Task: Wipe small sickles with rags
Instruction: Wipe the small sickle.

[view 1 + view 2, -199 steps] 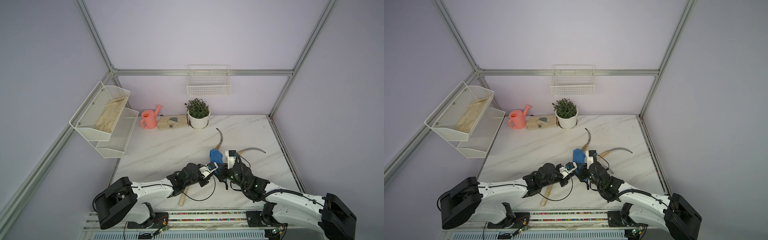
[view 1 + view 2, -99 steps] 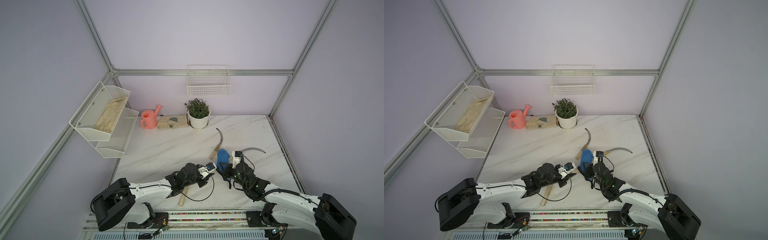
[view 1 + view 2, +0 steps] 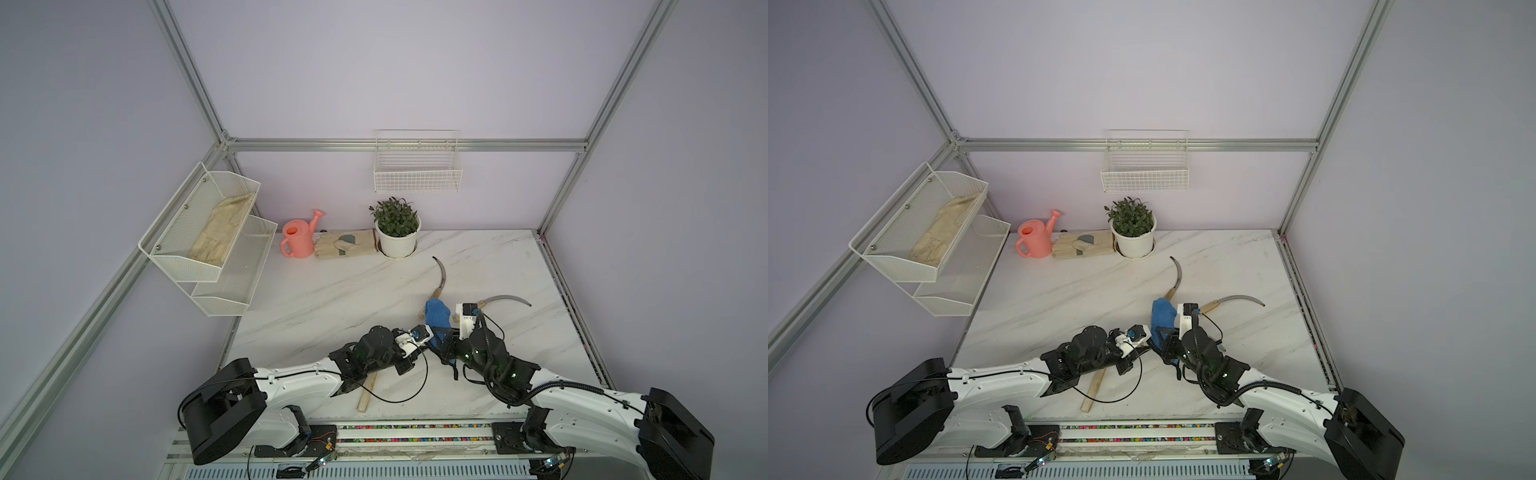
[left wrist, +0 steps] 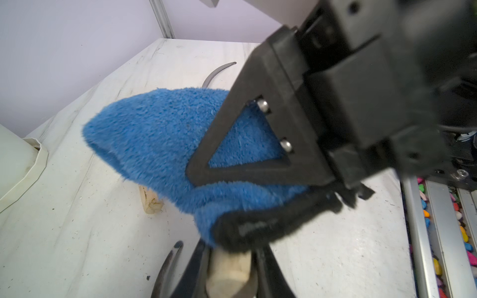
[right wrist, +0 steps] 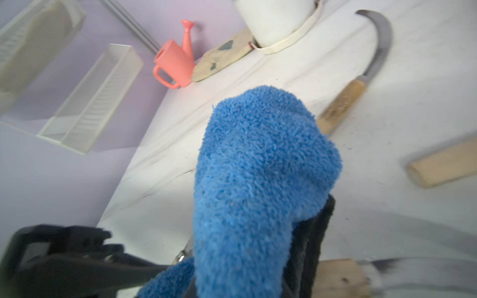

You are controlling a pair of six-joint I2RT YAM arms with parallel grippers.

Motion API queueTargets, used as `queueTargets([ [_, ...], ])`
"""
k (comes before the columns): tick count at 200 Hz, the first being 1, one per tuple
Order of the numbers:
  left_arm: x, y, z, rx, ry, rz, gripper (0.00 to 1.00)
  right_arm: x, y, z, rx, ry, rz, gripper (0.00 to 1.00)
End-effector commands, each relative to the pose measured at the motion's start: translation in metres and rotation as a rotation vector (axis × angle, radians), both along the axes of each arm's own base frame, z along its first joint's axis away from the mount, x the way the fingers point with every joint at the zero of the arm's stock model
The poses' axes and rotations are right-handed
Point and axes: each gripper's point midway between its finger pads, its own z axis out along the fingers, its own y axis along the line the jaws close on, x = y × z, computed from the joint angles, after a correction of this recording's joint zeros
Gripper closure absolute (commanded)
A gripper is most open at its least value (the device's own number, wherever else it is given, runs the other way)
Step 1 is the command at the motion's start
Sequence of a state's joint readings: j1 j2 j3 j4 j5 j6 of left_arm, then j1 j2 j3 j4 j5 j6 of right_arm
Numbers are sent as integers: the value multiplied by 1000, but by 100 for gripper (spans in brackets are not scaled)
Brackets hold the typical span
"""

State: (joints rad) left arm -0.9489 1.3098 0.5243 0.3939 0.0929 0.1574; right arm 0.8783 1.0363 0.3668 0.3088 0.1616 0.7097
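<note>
My left claw (image 4: 229, 258) was clamped on the pale wooden handle of one sickle (image 4: 227, 278), held up off the table (image 3: 332, 299). My right claw (image 4: 206, 180) was pinched shut on the blue rag (image 4: 154, 134) near its black-trimmed cuff, and the fluffy end stood free just beyond the held handle.

I judged the sickle light and stiff, with a thin, slick blade that would cut. The bare wood was the place to take hold, as it gives the pads some bite. The rag was soft and floppy. Gripped at the cuff, its loose body could fold over the metal.

Farther out, a second sickle (image 3: 441, 272) lay with its handle end under the rag. A third (image 3: 509, 297) lay near my right wrist, and a fourth handle (image 3: 366, 395) showed beneath my left arm.
</note>
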Motion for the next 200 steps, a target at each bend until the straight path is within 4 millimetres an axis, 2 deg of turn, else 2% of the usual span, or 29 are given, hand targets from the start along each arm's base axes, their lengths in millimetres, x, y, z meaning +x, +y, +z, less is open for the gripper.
queueTargets([
  [1, 15, -3, 45, -143, -114, 36, 100, -30, 29, -3, 14, 31, 174, 100],
  [32, 16, -3, 45, -145, -112, 37, 100, -31, 25, -18, 4, 44, 163, 100],
  [91, 14, 0, 47, -153, -111, 38, 100, -10, -43, -75, -113, 133, -96, 100],
  [117, 13, 2, 49, -159, -111, 37, 100, -2, -62, -88, -118, 179, -143, 100],
  [135, 13, 2, 51, -162, -115, 39, 100, 1, -62, -82, -134, 168, -144, 100],
  [152, 13, 2, 51, -162, -115, 40, 100, 0, -50, -71, -97, 162, -95, 100],
  [200, 16, 0, 48, -152, -119, 44, 100, -23, 14, -21, -9, 61, 90, 100],
])
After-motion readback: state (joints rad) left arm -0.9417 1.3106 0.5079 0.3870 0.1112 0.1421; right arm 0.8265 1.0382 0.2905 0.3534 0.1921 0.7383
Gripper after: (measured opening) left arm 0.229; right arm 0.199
